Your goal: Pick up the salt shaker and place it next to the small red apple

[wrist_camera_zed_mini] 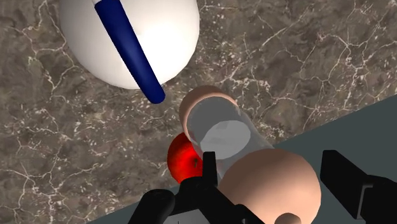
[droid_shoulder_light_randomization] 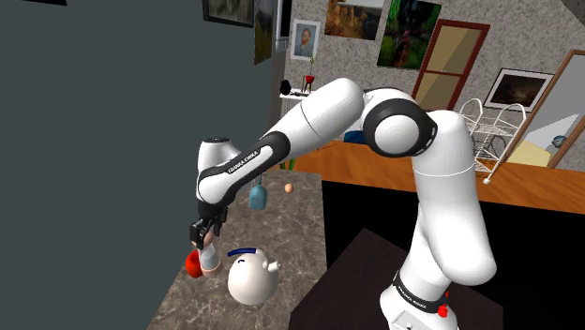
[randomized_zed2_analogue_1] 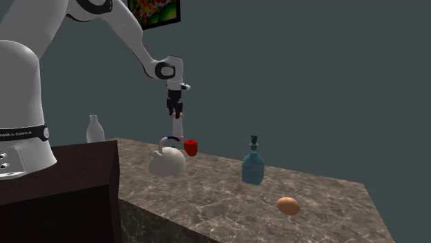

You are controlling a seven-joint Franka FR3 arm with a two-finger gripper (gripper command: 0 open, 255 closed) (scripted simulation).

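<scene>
Squeezing the salt shaker (wrist_camera_zed_mini: 222,133) by its pink top between the gripper (wrist_camera_zed_mini: 273,167) jaws; probably light, hard, slippery, easy to break.

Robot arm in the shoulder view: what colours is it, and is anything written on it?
The rounded, tube-shaped arm is glossy white with dark grey joints. White lettering on a black band runs along its slim forearm, and its gripper is all black.

The salt shaker (wrist_camera_zed_mini: 222,130) I grip hides perhaps half the red apple (wrist_camera_zed_mini: 180,160) — the white kettle (wrist_camera_zed_mini: 172,44) runs off-frame.
</scene>
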